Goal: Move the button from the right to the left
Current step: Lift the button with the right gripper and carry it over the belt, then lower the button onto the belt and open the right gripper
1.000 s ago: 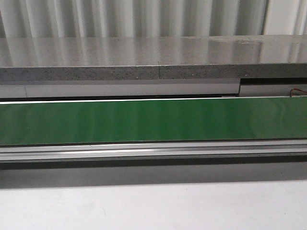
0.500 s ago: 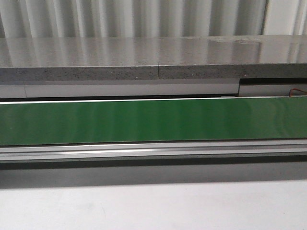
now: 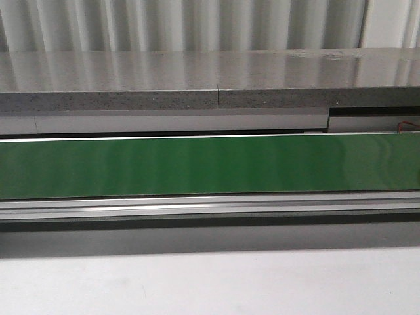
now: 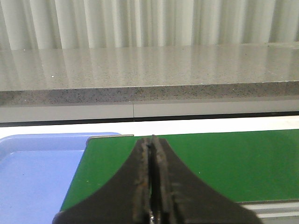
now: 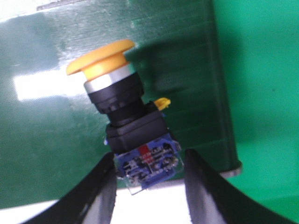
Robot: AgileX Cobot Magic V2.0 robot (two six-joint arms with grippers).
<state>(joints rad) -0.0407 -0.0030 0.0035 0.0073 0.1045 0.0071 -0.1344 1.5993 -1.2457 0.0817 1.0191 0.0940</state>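
The button [image 5: 122,109] shows only in the right wrist view: yellow-orange mushroom head, black collar, blue and clear contact block. It lies tilted on the green conveyor belt [image 5: 42,140] near the belt's end. My right gripper [image 5: 150,156] is open, with one finger on each side of the contact block. One finger touches or nearly touches the block, and a small gap shows at the other. My left gripper [image 4: 150,140] is shut and empty, over the other end of the belt [image 4: 233,158]. Neither gripper nor the button shows in the front view.
A blue tray [image 4: 32,177] lies beside the belt's end by my left gripper. The green belt [image 3: 210,164] runs across the front view with a metal rail [image 3: 210,207] before it and a grey stone ledge [image 3: 210,79] behind. White table [image 3: 210,282] lies in front.
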